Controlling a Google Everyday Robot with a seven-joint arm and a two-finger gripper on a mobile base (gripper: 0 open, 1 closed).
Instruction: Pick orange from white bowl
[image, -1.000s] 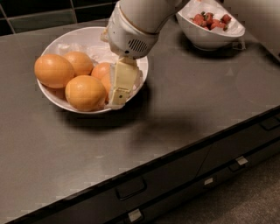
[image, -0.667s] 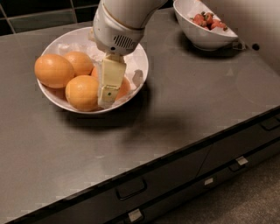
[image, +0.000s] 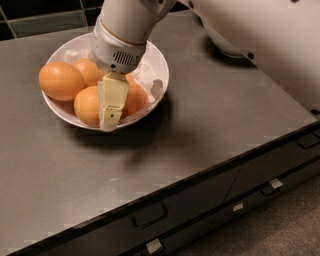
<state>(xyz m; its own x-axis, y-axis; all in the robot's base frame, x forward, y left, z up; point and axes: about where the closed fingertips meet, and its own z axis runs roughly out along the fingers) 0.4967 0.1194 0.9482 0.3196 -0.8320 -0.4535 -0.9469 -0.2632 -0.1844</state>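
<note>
The white bowl (image: 159, 70) stands at the back left of the dark counter and holds several oranges on pale paper. The orange (image: 87, 106), large and round, lies at the bowl's front. An oval, deeper-orange one (image: 61, 80) lies at the left, another (image: 89, 70) behind, and a redder one (image: 137, 97) at the right. My gripper (image: 111, 107) hangs above the bowl, in my view in front of the front orange and the redder one, touching neither. It hides part of each.
My white arm (image: 250, 30) covers the counter's back right. The dark counter (image: 200, 130) runs to a front edge with drawers and handles (image: 149, 216) below. A dark tiled wall (image: 45, 20) is behind the bowl.
My gripper has moved left and slightly lower above the bowl, from its right side to in front of the front orange and the redder one in my view. The bowl of red berries is now hidden behind my arm.
</note>
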